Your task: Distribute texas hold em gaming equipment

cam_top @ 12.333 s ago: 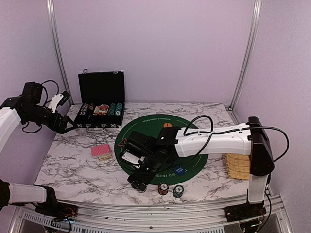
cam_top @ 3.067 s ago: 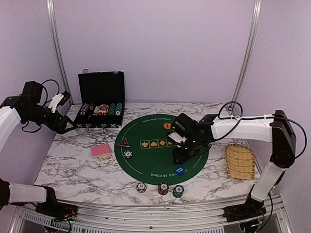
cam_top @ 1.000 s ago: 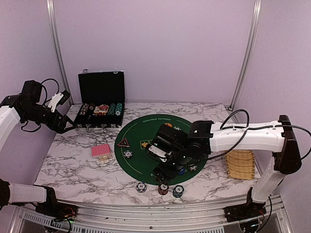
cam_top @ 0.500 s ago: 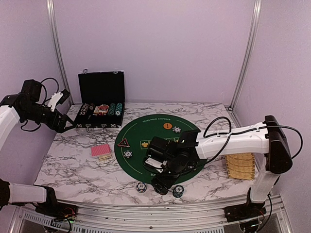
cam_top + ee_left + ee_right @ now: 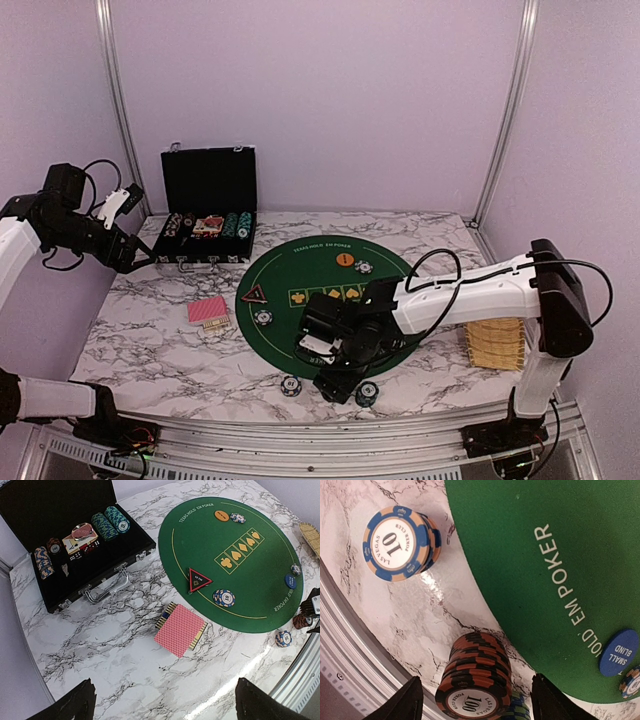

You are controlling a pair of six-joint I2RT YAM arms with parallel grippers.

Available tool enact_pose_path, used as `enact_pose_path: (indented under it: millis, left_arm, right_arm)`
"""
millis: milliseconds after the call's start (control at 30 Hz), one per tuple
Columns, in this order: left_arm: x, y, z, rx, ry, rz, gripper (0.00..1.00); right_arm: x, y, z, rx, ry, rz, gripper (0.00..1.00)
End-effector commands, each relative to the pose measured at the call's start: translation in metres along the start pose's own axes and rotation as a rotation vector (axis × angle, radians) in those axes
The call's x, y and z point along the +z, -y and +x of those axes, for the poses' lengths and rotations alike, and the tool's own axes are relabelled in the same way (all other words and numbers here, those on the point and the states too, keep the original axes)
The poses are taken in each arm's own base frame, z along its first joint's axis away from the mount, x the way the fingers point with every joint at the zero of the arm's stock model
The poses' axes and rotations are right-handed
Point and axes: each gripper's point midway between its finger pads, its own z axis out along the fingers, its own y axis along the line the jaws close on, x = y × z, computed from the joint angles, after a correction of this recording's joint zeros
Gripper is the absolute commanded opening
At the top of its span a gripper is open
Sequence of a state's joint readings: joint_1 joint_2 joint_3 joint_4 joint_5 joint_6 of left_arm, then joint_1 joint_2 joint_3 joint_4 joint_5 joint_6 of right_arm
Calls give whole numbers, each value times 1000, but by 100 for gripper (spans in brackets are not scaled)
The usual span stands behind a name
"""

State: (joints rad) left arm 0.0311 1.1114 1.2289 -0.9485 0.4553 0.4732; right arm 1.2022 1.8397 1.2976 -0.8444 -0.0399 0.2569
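100-chip stack (image 5: 475, 680) sits on the marble table (image 5: 415, 615) just off the green mat (image 5: 520, 550), with the 10-chip stack (image 5: 400, 542) nearby. Black case (image 5: 30, 507) is open, with chip rows (image 5: 107, 522) and cards (image 5: 80, 541) inside. Right gripper (image 5: 336, 384) is spread wide, straddling the 100-chip stack; contact unclear. Left gripper (image 5: 162, 695) is spread and empty. 1 s ago the right gripper was over the mat.

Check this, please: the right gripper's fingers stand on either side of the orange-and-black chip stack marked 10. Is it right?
Not quite. The right wrist view shows the orange-and-black chip stack marked 100, between the fingers of the right gripper; the 10 is on the blue-and-tan stack nearby.
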Motion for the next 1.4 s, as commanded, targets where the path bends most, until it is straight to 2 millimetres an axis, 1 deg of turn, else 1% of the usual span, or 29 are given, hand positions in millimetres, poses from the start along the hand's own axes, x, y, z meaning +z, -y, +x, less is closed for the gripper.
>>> enact_pose_path:
  millis: [0,133,300,400,500,600,733,833,967,1067,1200,1300,1367]
  left_arm:
    - [-8,5,-4,12,11,5,99]
    - [-7,5,-3,12,9,6,99]
    - [-7,5,-3,10,8,8,99]
    - [-7,5,-3,11,8,7,99]
    - [-6,4,-3,9,5,4,99]
    - [-6,4,-2,7,3,5,99]
    - [-6,5,-2,6,4,9,99]
    - [-6,4,-2,8,4,5,99]
    - [-7,4,-3,10,5,4,99]
    - [-6,4,-2,11,4,4,99]
    - [-6,4,-1,13,4,3,99]
    - [-7,3,-1,15,2,-5,99]
    - [-7,3,0,18,1,-10,99]
  right_arm:
    - [5,1,-5,-8,14,7,70]
    - [6,3,-6,-5,15,11,63]
    - [2,4,-9,-3,25,10,56]
    - [1,4,-9,-3,27,11,49]
    - [0,4,-9,-2,28,12,39]
    - [-2,4,-10,-3,32,12,32]
    - [-5,3,-12,-6,34,13,27]
    - [-10,4,-14,-7,38,18,22]
    - [-22,3,-21,-7,57,24,12]
    - [-33,7,-28,-8,76,51,11]
    - [-47,6,-42,-11,111,61,11]
    - [-49,4,-48,-21,111,62,12]
    - [-47,5,-46,-24,100,65,12]
